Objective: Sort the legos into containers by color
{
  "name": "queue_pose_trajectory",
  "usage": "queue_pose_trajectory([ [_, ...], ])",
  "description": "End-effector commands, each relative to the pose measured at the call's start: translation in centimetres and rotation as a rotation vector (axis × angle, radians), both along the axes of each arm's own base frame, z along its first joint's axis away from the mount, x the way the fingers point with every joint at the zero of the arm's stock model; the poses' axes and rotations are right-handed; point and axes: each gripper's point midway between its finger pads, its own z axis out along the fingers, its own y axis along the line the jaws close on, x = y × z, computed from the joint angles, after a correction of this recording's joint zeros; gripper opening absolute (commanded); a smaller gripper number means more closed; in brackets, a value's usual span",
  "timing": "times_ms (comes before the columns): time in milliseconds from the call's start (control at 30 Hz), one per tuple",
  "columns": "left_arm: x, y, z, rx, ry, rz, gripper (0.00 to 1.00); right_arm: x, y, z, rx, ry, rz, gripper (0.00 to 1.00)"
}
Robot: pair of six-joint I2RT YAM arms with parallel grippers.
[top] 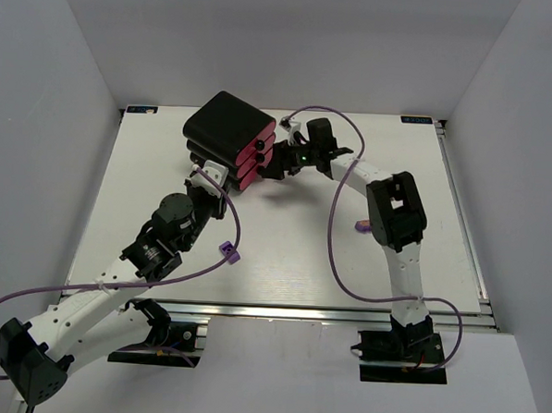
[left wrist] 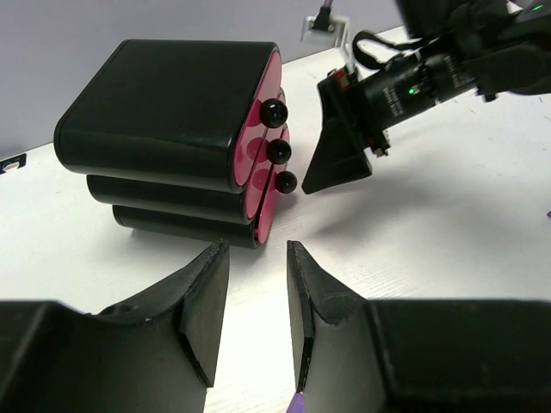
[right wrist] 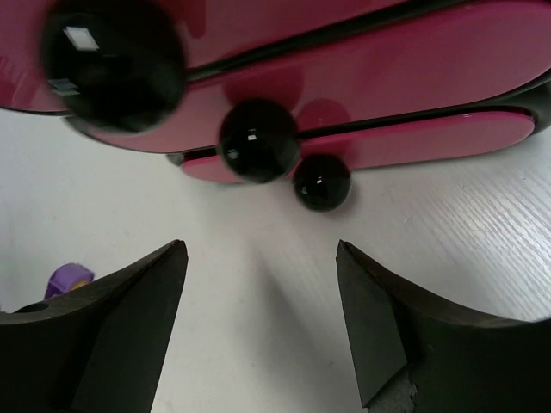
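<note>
The containers are three stacked drawers in black casing with pink fronts and dark knobs; all three look pushed in. My right gripper is open just in front of the knobs, holding nothing. In the left wrist view its fingers point at the lowest knob. My left gripper is part open, high above bare table before the drawers' near corner. A purple lego lies beside my left arm. A sliver of purple shows at the base of the left fingers; I cannot tell what it is.
A second small purple piece lies on the table against my right forearm. Purple cables loop over the table from both arms. White walls close in the table on three sides.
</note>
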Motion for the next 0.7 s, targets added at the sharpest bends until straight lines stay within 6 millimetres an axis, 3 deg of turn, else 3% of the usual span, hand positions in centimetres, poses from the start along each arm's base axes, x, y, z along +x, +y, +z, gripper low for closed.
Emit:
queue_pose_trajectory([
  [0,0.3,0.3,0.2,0.003,-0.015,0.017,0.43,0.7,0.9,-1.3,0.004,0.031,0.038,0.76],
  [200,0.4,0.4,-0.2,0.018,-0.010,0.025,0.44,2.2,1.6,-1.9,0.040,0.019,0.018,0.76],
  [500,0.6,0.3,-0.6,0.029,-0.003,0.022,0.44,3.0,2.8,-2.0,0.140,0.086,-0.009,0.75],
  [667,0.6,0.4,-0.5,0.031,-0.007,0.026,0.44,3.8,3.2,-3.0,0.151,0.118,-0.042,0.72],
])
